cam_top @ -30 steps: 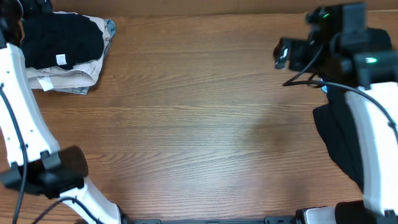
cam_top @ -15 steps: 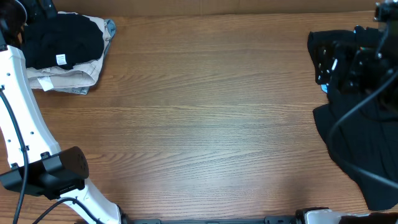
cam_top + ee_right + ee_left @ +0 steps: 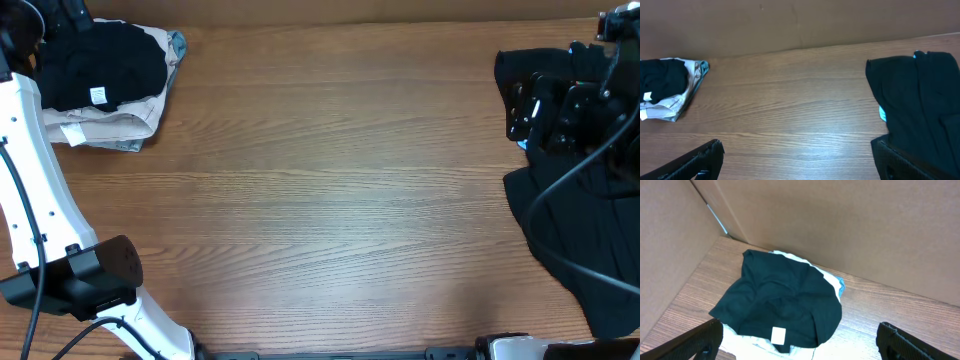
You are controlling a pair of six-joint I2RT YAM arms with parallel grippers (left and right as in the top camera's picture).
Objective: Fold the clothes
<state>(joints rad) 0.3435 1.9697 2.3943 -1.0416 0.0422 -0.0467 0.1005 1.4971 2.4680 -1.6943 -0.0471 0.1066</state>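
A folded black garment [image 3: 105,60] with a small white tag [image 3: 98,95] lies on top of a stack at the table's far left corner. It also shows in the left wrist view [image 3: 785,300] and the right wrist view [image 3: 662,80]. A pile of limp black clothes [image 3: 555,215] lies at the right edge and shows in the right wrist view [image 3: 920,95]. My left gripper [image 3: 800,342] is open and empty above the stack. My right gripper [image 3: 800,160] is open and empty, above the far part of the pile.
Beige and pale blue folded garments [image 3: 100,128] lie under the black one in the stack. A bit of light blue [image 3: 521,143] peeks from under the right pile. A cardboard wall [image 3: 850,225] runs behind the table. The right arm [image 3: 570,95] hangs over the pile's far part.
My right arm has swung to the right, from the far middle-right to over the black pile, then held still. The left arm and the stack have not moved.
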